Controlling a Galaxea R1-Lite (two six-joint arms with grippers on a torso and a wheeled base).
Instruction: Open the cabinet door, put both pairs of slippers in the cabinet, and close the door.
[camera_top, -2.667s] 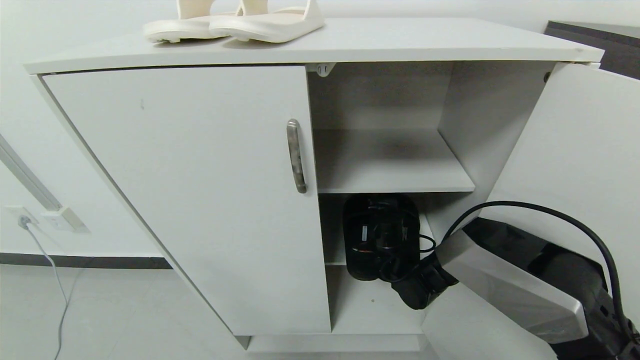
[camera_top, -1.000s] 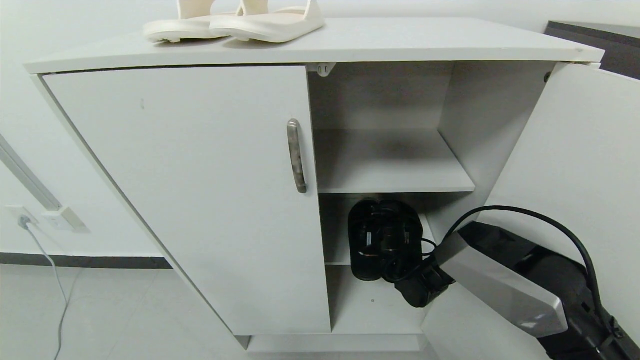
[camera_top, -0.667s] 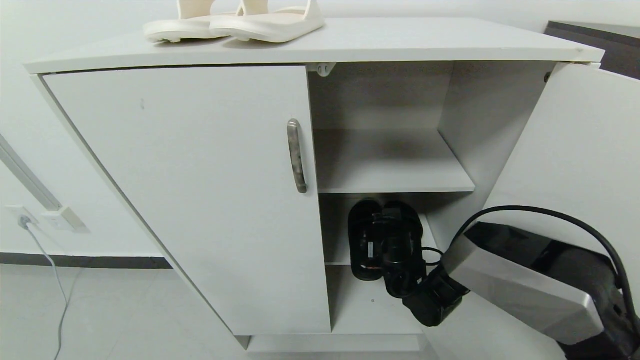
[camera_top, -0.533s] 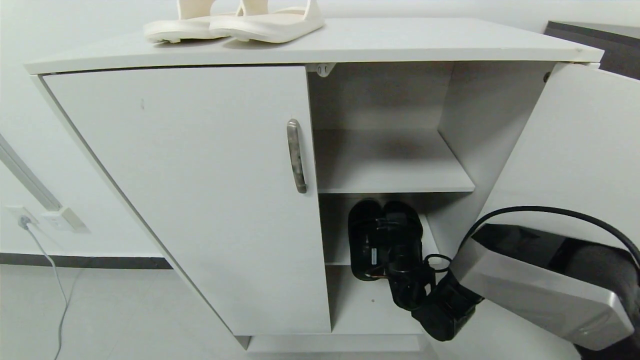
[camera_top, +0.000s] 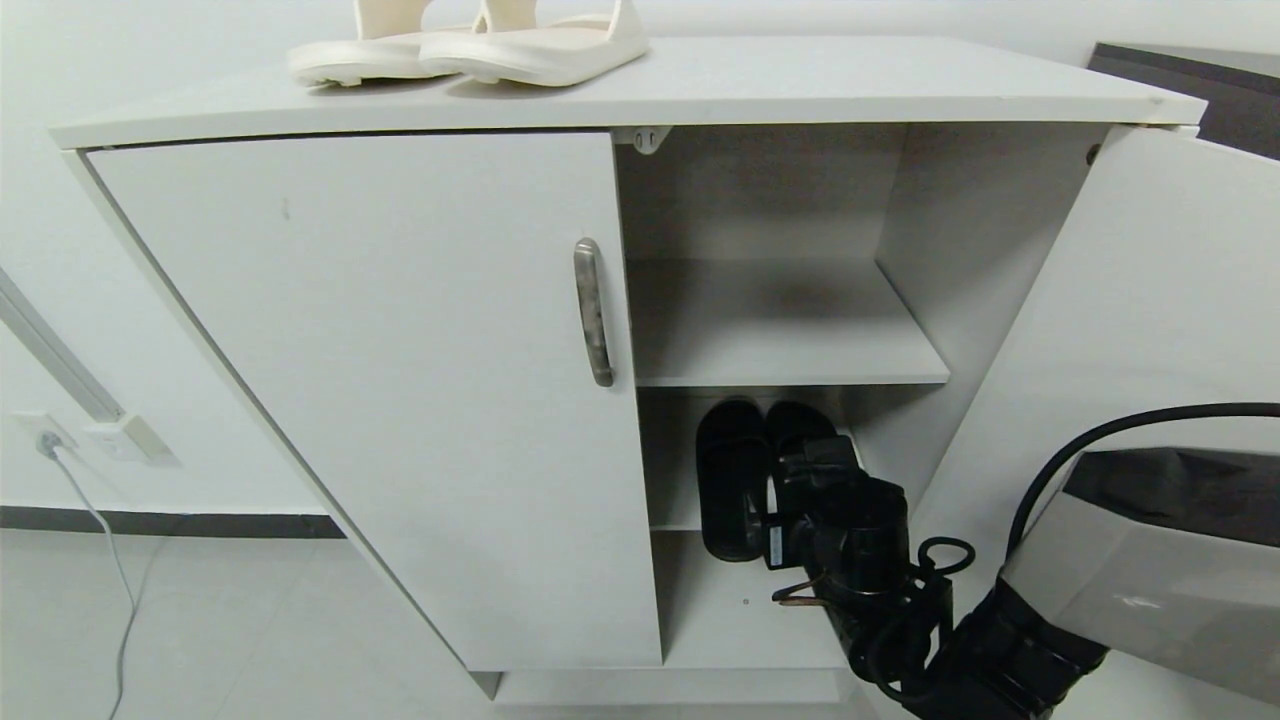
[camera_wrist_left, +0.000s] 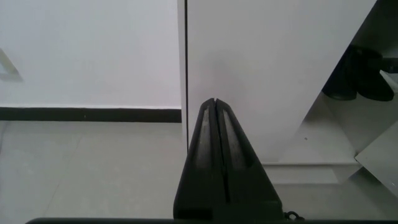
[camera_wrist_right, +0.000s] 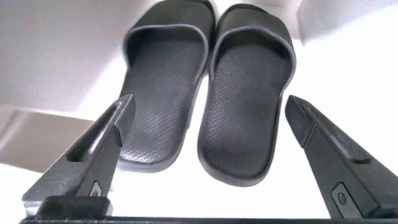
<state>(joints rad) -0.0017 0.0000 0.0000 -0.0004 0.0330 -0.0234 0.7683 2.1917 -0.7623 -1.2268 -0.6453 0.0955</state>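
A pair of black slippers (camera_top: 735, 480) (camera_wrist_right: 208, 106) lies side by side on the bottom shelf of the white cabinet (camera_top: 780, 330), whose right door (camera_top: 1140, 300) stands open. My right gripper (camera_wrist_right: 208, 149) (camera_top: 815, 470) is open just in front of the black pair, with nothing between its fingers (camera_wrist_right: 93, 162). A pair of cream slippers (camera_top: 480, 45) rests on the cabinet top at the left. My left gripper (camera_wrist_left: 215, 115) is shut and holds nothing, low in front of the closed left door (camera_wrist_left: 267, 62).
The left door (camera_top: 380, 380) with its metal handle (camera_top: 592, 310) is closed. The upper shelf (camera_top: 780, 320) has nothing on it. A wall socket and cable (camera_top: 60, 450) sit low at the left. Pale floor (camera_wrist_left: 87, 168) spreads before the cabinet.
My right arm has let go of the black slippers on the bottom shelf and drawn back and toward the right, its gripper now open in front of them.
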